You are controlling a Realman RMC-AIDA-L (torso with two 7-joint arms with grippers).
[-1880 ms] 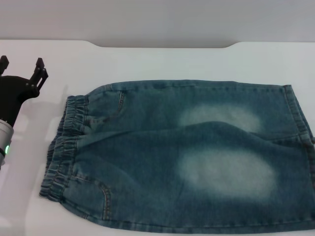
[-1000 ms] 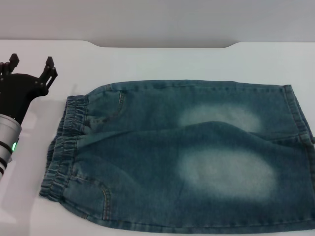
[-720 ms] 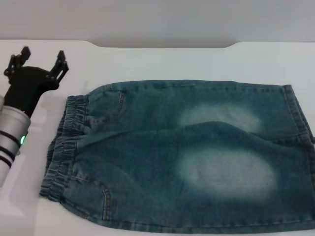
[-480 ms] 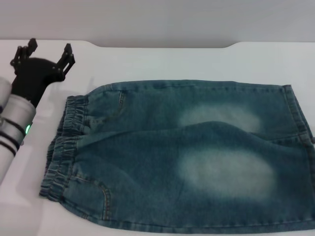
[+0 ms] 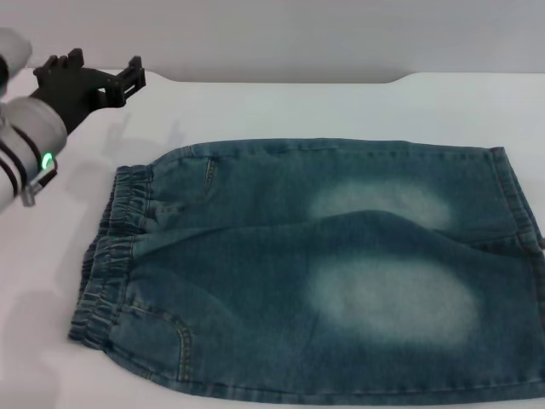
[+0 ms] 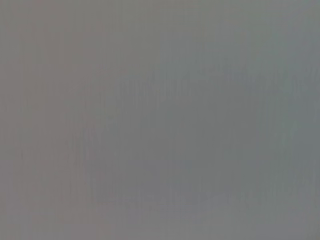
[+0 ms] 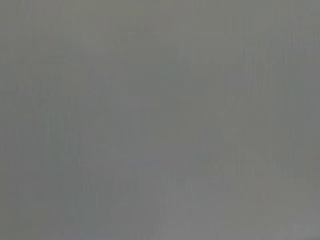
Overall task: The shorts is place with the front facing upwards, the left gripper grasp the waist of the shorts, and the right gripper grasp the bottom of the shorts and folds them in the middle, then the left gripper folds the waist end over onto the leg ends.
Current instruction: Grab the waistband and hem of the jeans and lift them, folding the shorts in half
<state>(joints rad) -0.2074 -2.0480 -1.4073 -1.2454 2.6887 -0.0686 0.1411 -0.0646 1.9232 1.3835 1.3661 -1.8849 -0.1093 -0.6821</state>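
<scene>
Shorts (image 5: 315, 264): flat at surface (image 5: 281, 106) centre, unfolded; we judge the grasp pending, left gripper (image 5: 104, 72) near far-left corner, jaws apart and empty, due at the waist end (image 5: 111, 256).

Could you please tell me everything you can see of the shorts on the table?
The shorts are blue denim with two pale faded patches, lying flat and unfolded on the white table. The puckered elastic waistband lies toward the robot's left, with stitched pockets beside it; the leg hems lie toward its right. Nothing touches them except the table.
</scene>
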